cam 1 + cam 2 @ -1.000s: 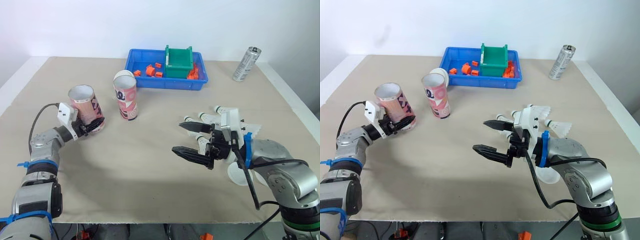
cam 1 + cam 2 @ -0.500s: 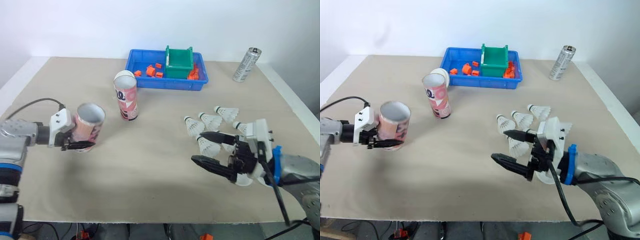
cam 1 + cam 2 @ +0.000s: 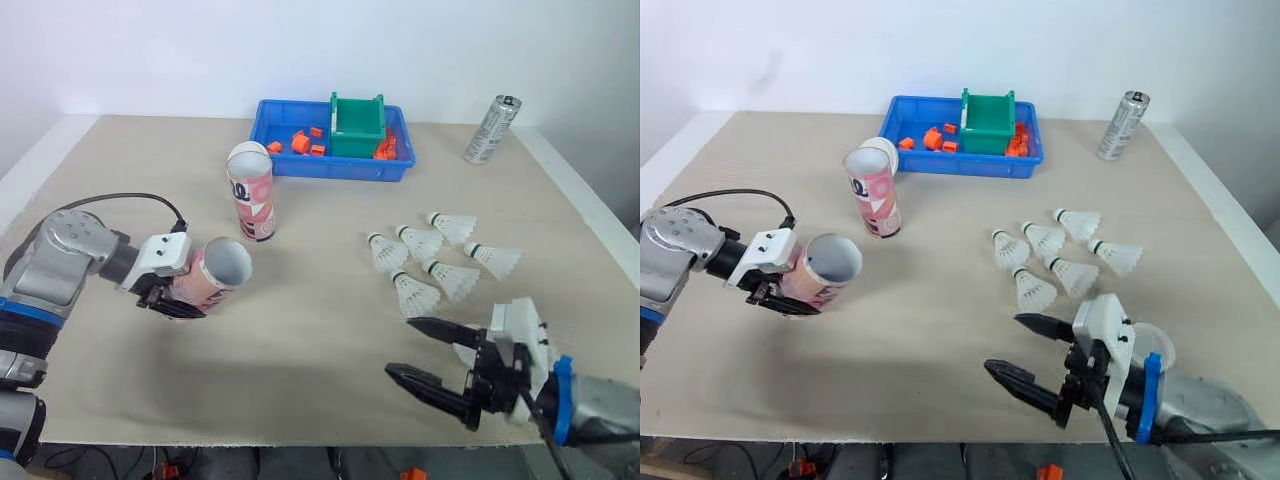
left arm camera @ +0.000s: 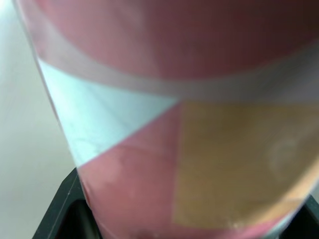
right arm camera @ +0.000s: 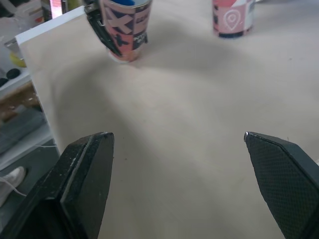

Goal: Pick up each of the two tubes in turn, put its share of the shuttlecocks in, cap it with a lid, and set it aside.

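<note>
The left gripper (image 3: 178, 298), its fingers mostly hidden, clamped a tilted tube (image 3: 218, 272). The second tube (image 3: 250, 192) stood upright. Six shuttlecocks (image 3: 416, 240) lay clustered. The right gripper (image 3: 400, 347) gaped wide, partly covering a white lid (image 3: 1162, 347).

Light falls bright and even from overhead on the beige table (image 3: 320, 330), so the shadows I see are pale and soft-edged: a faint smudge beneath the tube (image 3: 210, 275) clamped in my left gripper (image 3: 180, 295), a small one at the foot of the standing tube (image 3: 250, 190), and a wide grey wash across the table in my right wrist view. The white wall (image 3: 300, 50) behind is nearly washed out, and the can (image 3: 492, 128) carries a thin gleam down its side. In my left wrist view the tube sits so close that its print is soft and out of focus.
</note>
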Robot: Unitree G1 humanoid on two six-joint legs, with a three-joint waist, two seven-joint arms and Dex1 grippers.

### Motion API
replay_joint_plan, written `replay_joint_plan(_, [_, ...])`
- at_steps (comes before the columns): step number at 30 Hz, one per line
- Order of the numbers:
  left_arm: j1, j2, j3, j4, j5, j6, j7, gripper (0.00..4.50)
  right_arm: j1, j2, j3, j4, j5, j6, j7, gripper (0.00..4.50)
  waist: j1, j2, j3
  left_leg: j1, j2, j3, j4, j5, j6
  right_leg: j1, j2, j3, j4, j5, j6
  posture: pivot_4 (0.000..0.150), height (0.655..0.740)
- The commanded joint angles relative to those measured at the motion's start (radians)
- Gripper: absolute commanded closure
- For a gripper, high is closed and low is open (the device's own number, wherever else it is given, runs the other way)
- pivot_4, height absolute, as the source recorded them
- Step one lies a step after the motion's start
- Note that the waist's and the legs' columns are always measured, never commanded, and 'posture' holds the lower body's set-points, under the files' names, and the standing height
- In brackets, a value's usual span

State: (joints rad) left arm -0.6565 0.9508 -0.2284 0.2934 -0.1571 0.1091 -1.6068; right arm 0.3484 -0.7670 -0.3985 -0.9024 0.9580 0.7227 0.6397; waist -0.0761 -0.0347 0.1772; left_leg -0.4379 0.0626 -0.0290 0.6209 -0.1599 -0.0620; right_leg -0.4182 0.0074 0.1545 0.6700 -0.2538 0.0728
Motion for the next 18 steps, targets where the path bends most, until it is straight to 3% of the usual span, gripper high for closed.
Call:
replay_joint_plan(1, [0.0,0.011,-0.043,-0.015,0.001,-0.009,-0.008,1.51,-0.022,0.025,0.014,0.002,-0.036,-0.02,-0.075,0.0,0.0,0.0,0.0,0.0,0.0,0.0,0.0,0.0,0.0,0.0,0.0,0.0,0.0,0.0,0.0,0.15,0.7309])
replay_joint_plan(9, [-0.025,0.028,-0.135,-0.014,0.008,-0.038,-0.008,1.51,-0.055,0.096,0.125,0.064,-0.179,-0.037,-0.177,0.0,0.0,0.002,-0.003,0.001,0.0,0.0,0.002,0.0,0.0,0.001,-0.001,0.0,0.0,0.001,0.0,0.15,0.7309])
replay_joint_plan(18, [-0.039,-0.01,-0.144,-0.03,-0.006,-0.012,-0.008,1.51,-0.128,0.184,0.209,0.177,-0.345,-0.087,-0.261,0.0,0.001,0.005,-0.004,0.001,0.0,0.0,0.002,0.0,0.0,0.001,-0.001,0.0,0.0,0.001,0.0,0.15,0.7309])
